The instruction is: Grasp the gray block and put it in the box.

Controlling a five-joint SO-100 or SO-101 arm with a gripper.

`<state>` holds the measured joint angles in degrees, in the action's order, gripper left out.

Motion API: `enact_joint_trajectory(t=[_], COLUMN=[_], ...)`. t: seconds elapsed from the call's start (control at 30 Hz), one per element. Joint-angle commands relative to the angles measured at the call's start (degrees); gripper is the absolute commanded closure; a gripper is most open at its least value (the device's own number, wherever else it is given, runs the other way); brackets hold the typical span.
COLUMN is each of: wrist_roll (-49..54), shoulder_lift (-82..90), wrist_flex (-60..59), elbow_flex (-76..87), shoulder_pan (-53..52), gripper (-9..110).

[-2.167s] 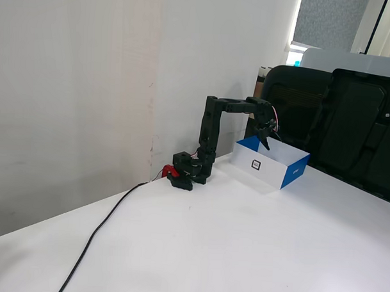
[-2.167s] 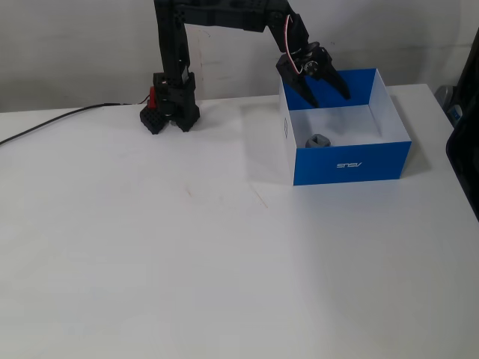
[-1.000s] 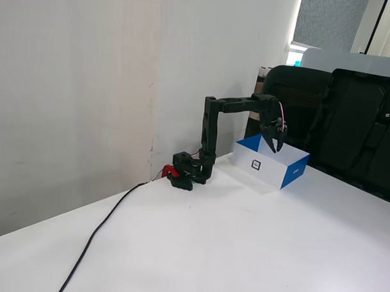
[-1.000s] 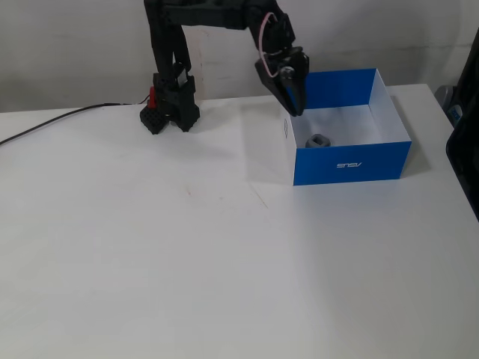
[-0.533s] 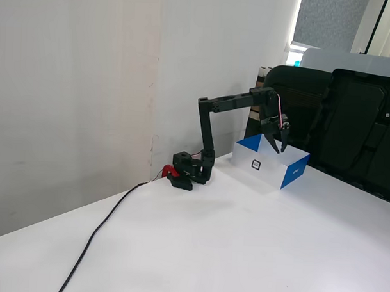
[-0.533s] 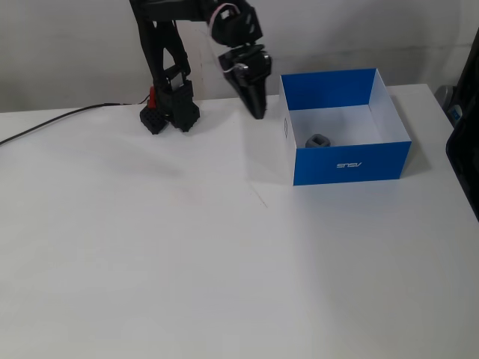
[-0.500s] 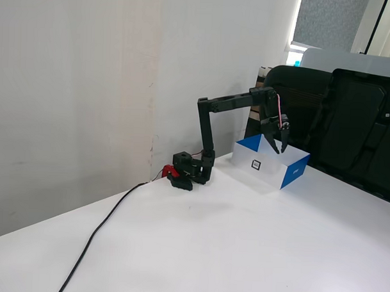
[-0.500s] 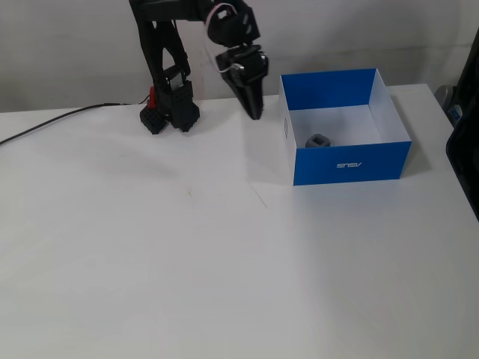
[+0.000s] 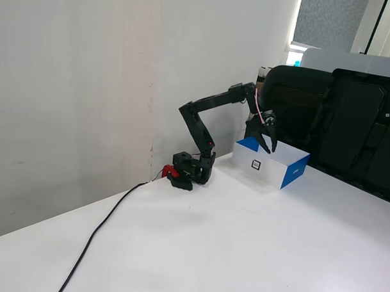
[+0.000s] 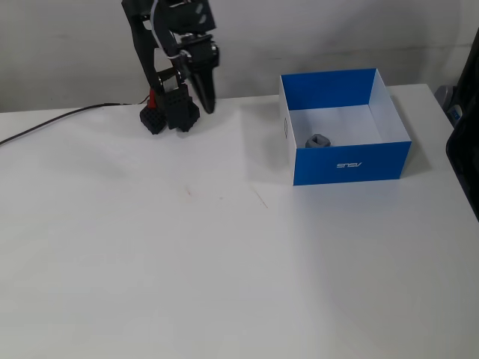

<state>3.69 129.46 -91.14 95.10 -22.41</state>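
The gray block [image 10: 319, 140] lies inside the box [image 10: 350, 163], on its white floor near the front blue wall. In a fixed view the box [image 9: 281, 163] shows a white side with a small black square mark, and the block is hidden there. My gripper [image 9: 266, 144] hangs tip down to the left of the box, clear of its rim, empty, with its jaws a little apart. In the other fixed view the gripper [image 10: 203, 99] appears raised, left of the box and in front of the arm's base [image 10: 168, 116].
A black cable [image 9: 101, 227] runs from the arm's base [image 9: 193, 173] across the white table toward the front left. Black chairs [image 9: 349, 126] stand right behind the box. A wall lies behind the arm.
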Motion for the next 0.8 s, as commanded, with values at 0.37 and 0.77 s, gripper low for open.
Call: enact_joint_trajectory(t=[0.37,0.77], wrist_roll=[7.3,13.5], shoulder_lift=[22.2,35.7], wrist_flex=[9.0,24.3], elbow_flex=[16.5,36.5], shoulder_pan=[15.6,26.5], gripper=[101,101])
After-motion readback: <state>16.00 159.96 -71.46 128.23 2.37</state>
